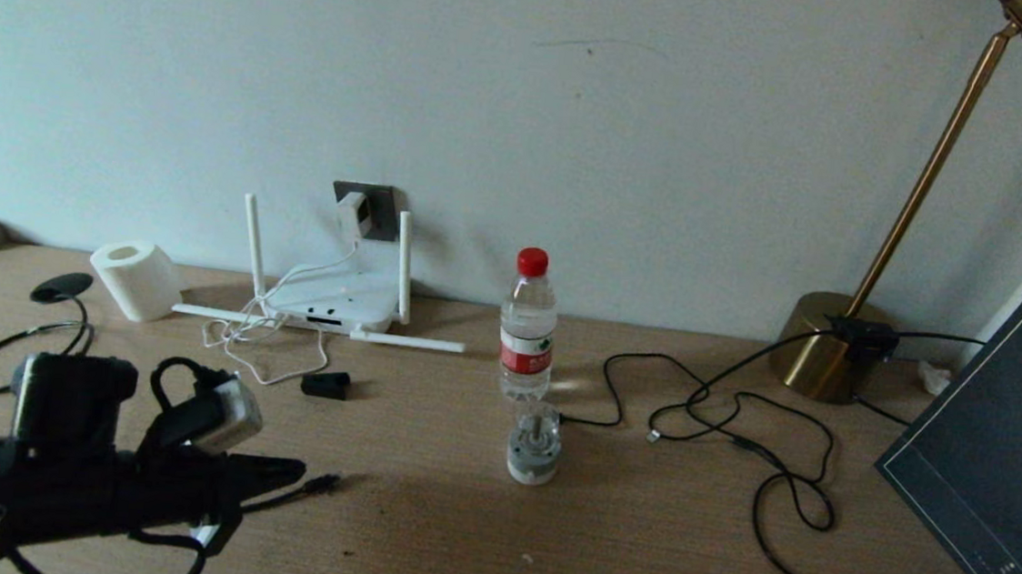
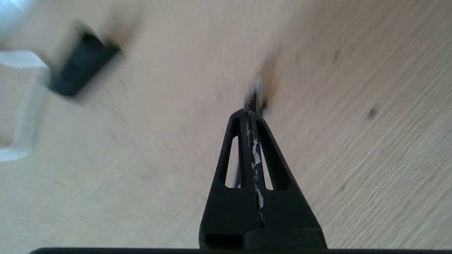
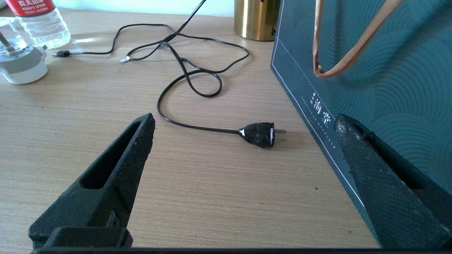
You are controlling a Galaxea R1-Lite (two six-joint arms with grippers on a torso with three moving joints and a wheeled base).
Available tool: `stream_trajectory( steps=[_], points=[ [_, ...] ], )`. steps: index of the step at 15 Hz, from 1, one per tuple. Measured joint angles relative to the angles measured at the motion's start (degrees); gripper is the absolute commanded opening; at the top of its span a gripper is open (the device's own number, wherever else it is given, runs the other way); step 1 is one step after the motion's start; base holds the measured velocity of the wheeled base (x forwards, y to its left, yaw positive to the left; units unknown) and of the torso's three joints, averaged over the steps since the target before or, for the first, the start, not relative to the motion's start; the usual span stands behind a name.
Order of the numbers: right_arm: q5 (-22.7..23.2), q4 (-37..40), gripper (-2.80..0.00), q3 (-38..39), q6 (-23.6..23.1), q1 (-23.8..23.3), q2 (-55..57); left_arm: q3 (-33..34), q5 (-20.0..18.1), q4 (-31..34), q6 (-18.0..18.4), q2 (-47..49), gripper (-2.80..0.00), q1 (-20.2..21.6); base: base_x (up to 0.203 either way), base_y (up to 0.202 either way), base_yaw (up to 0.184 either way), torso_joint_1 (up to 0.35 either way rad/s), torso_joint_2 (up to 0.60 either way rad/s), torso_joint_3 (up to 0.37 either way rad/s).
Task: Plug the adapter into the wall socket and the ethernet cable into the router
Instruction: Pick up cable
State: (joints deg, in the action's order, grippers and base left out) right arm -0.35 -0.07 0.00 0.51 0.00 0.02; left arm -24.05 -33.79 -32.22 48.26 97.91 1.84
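Lower left of the head view, the left hand point(image 1: 300, 474) is shut empty above the ethernet cable point(image 1: 320, 484); the right hand point(image 3: 243, 127) stands apart over the counter point(image 3: 212, 197).

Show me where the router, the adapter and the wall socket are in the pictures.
router point(image 1: 341, 296), head view, on its flat white top.
adapter point(image 1: 356, 213), head view, on its white body.
wall socket point(image 1: 383, 197), head view, on the dark plate's upper right part.

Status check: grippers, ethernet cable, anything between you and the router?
Left gripper shut empty above ethernet cable, connector end, low over the desk. Right gripper open, parked. Adapter already in wall socket. Small black block lies before router.
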Motion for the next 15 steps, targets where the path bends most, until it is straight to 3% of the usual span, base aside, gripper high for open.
stream_trajectory(
  steps=[4, 9, 10, 15],
  points=[
    [0.01, 0.0, 0.0, 0.0, 0.01, -0.02, 0.0, 0.14, 0.15, 7.22, 1.73, -6.77, -2.8, -1.4, 0.0, 0.0, 0.0, 0.0, 0.0, 0.0],
    [0.02, 0.0, 0.0, 0.0, 0.0, -0.02, 0.0, -3.01, 0.15, 10.44, 3.7, -5.3, -2.8, -1.37, 0.0, 0.0, 0.0, 0.0, 0.0, 0.0],
    [0.0, 0.0, 0.0, 0.0, 0.01, -0.02, 0.0, -3.98, 0.2, 12.3, 4.02, -4.65, 0.0, -1.51, 0.0, 0.0, 0.0, 0.0, 0.0, 0.0],
    [0.0, 0.0, 0.0, 0.0, 0.01, -0.02, 0.0, -6.15, 0.15, 14.99, 6.76, -0.65, 0.0, -1.04, 0.0, 0.0, 0.0, 0.0, 0.0, 0.0]
  ],
)
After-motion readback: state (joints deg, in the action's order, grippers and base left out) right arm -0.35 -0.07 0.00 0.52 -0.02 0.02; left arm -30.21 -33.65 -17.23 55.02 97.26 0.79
